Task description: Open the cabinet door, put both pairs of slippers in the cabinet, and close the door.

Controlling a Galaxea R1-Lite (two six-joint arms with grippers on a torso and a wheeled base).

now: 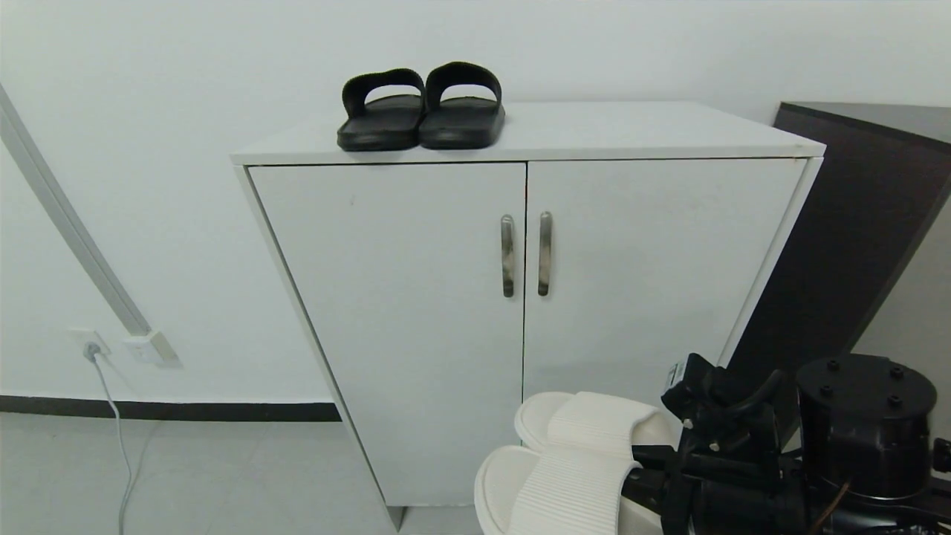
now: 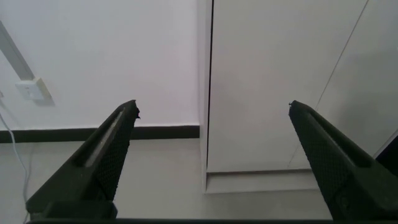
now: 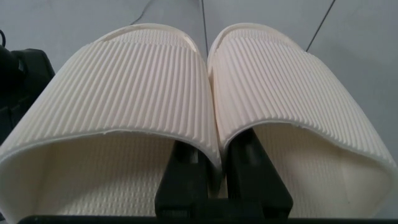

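The white cabinet (image 1: 401,319) stands against the wall with both doors shut, its two metal handles (image 1: 526,255) side by side at the centre seam. A pair of black slippers (image 1: 421,108) rests on the cabinet top, towards its left. Low in front of the right door, my right gripper (image 1: 645,462) is shut on a pair of cream ribbed slippers (image 1: 572,461). In the right wrist view its fingers (image 3: 186,180) reach in under the straps of the cream slippers (image 3: 143,81), which sit pressed side by side. My left gripper (image 2: 212,109) is open and holds nothing, facing the cabinet's left lower corner (image 2: 208,174).
A dark piece of furniture (image 1: 854,245) stands close against the cabinet's right side. On the wall to the left are a socket with a grey cable (image 1: 111,405) hanging to the floor and a slanted cable duct (image 1: 67,215). Bare floor lies left of the cabinet.
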